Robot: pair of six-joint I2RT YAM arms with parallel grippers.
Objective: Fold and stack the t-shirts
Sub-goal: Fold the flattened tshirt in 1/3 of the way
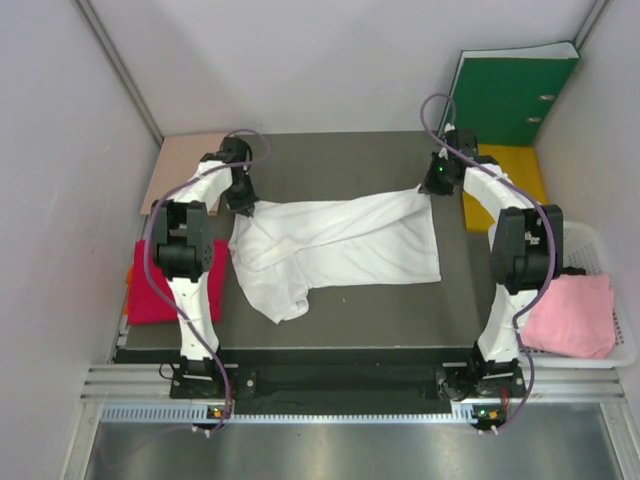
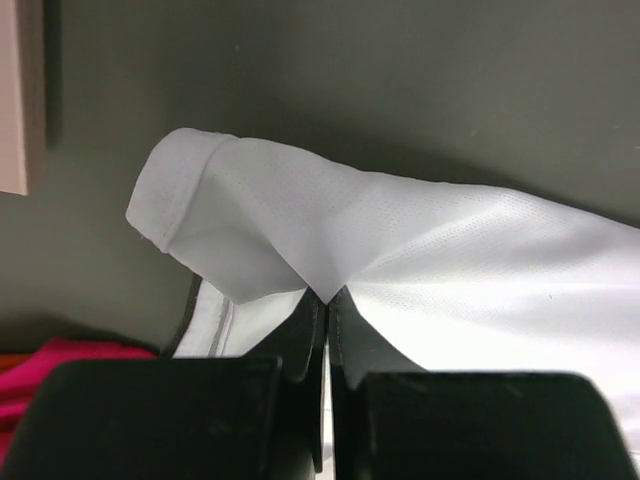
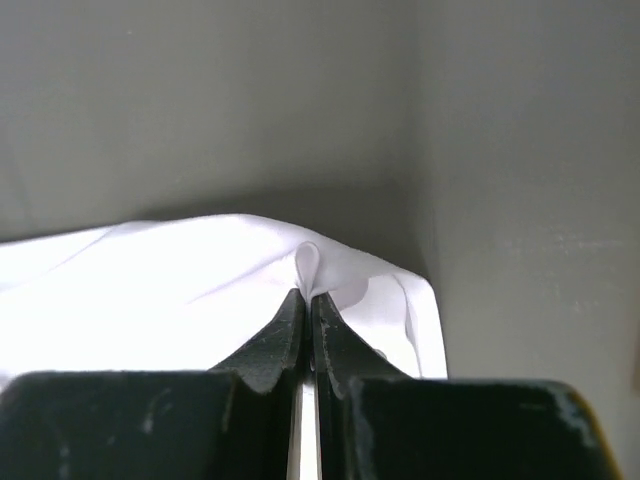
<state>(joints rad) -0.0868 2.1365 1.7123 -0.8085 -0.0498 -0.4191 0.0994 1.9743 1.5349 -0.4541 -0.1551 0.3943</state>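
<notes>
White cloth covers much of the dark table (image 1: 340, 160): the white shirt (image 1: 340, 245) lies rumpled across the middle, with its far edge lifted at two points. The left gripper (image 2: 326, 300) has its fingers pressed together on a fold near the shirt's far left corner. The cloth rises to a peak at the tips, and a hemmed sleeve droops just to the left of them. The right gripper (image 3: 308, 292) pinches the far right corner in the same way, with a small loop of cloth standing above its closed tips. Between the two grips the far edge sags a little. The near part of the shirt rests on the table and is bunched toward the near left.

The red shirt (image 1: 150, 290) lies at the table's left edge, beside the left arm. The pink shirt (image 1: 572, 315) lies in a white basket (image 1: 592, 236) to the right of the table. A green binder (image 1: 510, 95) leans against the back wall at the far right, with a yellow sheet (image 1: 515, 172) in front of it. A tan cardboard sheet (image 1: 190, 155) sits at the far left corner.
</notes>
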